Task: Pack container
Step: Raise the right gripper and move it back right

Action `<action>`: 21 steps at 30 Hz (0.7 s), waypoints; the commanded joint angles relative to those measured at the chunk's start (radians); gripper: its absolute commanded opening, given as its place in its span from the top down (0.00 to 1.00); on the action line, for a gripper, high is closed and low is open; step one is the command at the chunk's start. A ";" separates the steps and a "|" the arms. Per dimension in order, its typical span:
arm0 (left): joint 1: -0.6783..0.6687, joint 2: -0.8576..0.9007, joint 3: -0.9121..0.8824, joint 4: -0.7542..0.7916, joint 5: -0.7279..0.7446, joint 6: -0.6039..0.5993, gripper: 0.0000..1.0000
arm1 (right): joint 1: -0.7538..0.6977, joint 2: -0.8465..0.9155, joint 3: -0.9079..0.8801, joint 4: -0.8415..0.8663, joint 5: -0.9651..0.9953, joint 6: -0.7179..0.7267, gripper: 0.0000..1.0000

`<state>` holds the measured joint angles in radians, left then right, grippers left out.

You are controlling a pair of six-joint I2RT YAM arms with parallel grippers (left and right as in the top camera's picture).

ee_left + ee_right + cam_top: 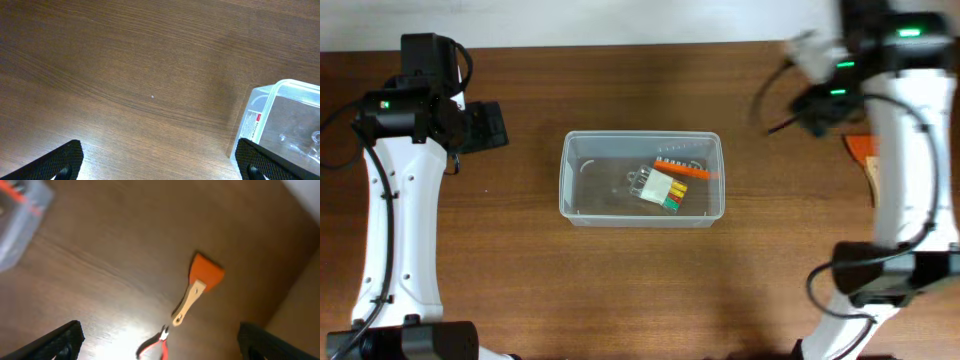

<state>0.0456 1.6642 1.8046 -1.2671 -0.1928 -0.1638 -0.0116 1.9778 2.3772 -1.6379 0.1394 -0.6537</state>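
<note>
The clear plastic container stands mid-table. It holds a small clear case of coloured bits and an orange-handled tool. My left gripper is open and empty, left of the container and apart from it. In the left wrist view its jaws hover over bare wood, with the container's corner at the right. My right gripper, blurred, is at the far right. In the right wrist view its jaws are open and empty above red-handled pliers. The container shows at the top left.
An orange spatula with a wooden handle lies on the table by the pliers; its orange end peeks out under the right arm. The table's far edge runs along the top of the overhead view.
</note>
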 commanded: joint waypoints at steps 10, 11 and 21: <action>0.003 -0.008 0.015 0.002 -0.014 0.005 0.01 | -0.596 0.077 -0.006 0.178 -0.298 0.068 0.01; 0.003 -0.008 0.014 0.002 -0.014 0.005 0.01 | -0.607 0.091 -0.006 0.188 -0.298 0.067 0.01; 0.003 -0.008 0.015 0.002 -0.014 0.005 0.01 | -0.576 0.254 -0.006 0.218 -0.206 0.026 0.01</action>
<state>0.0456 1.6642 1.8046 -1.2675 -0.1955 -0.1638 -0.6086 2.1685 2.3737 -1.4212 -0.1135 -0.6533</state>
